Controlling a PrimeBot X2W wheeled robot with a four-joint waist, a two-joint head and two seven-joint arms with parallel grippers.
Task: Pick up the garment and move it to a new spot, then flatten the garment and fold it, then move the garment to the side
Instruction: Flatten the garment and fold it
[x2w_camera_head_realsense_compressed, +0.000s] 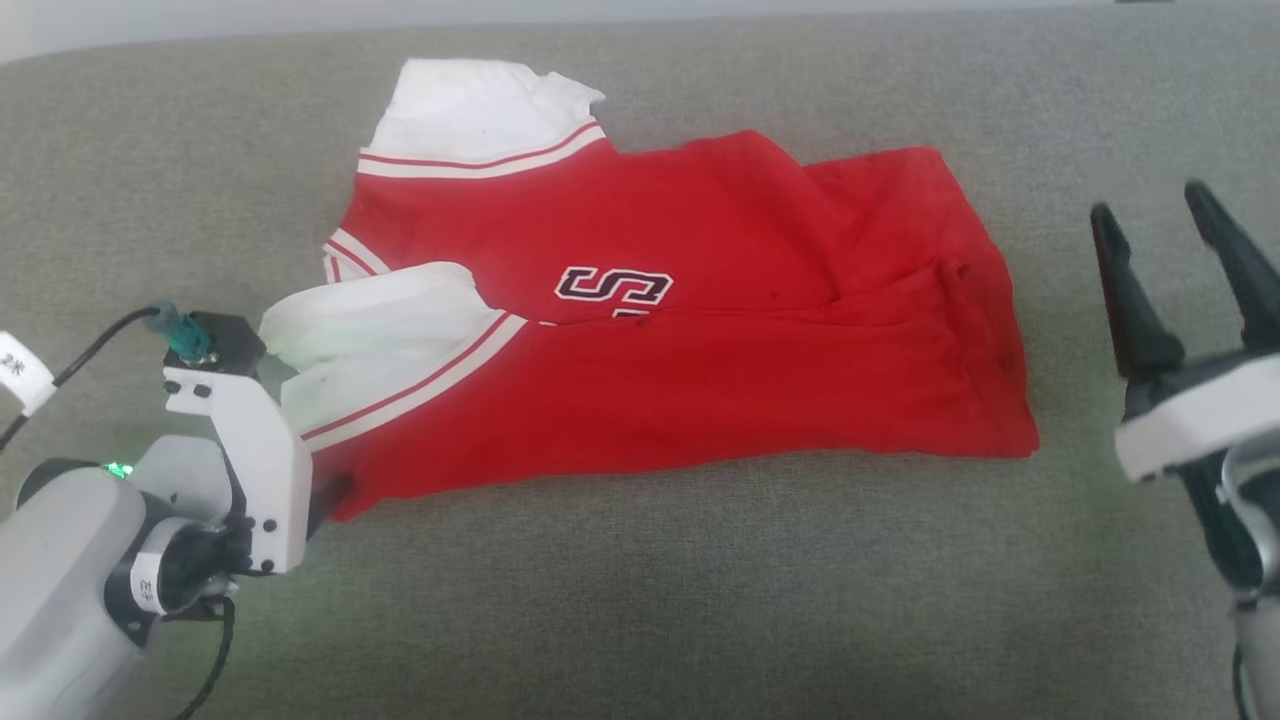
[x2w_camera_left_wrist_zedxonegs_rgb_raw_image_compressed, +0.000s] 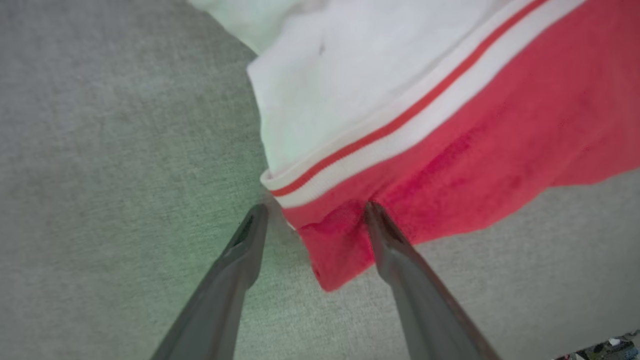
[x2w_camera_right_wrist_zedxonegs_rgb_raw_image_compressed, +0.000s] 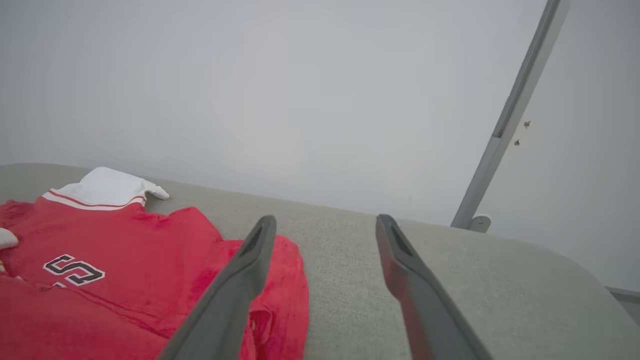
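1. Garment position. The garment lies folded lengthwise on a grey fabric-covered surface. Its collar end faces the robot's left and its hem end faces the robot's right. One white sleeve lies at the far edge. The other white sleeve rests on top of the red body at the near left. Part of the black-and-white lettering shows above the fold line.

2. Left hand. The left hand is at the garment's near-left corner, low on the surface. Its two fingers are apart. In the left wrist view the red corner below the striped trim lies between them. The tip of one finger meets the red fabric, and the other finger stands on bare surface just beside the cloth. The fabric is not clamped. In the head view the wrist bracket hides these fingers.

3. Right hand. The right hand is raised off the surface beside the hem end and is clear of the cloth. Its fingers are apart and hold nothing. In the right wrist view a pale wall and a slanted grey bar lie beyond the surface.
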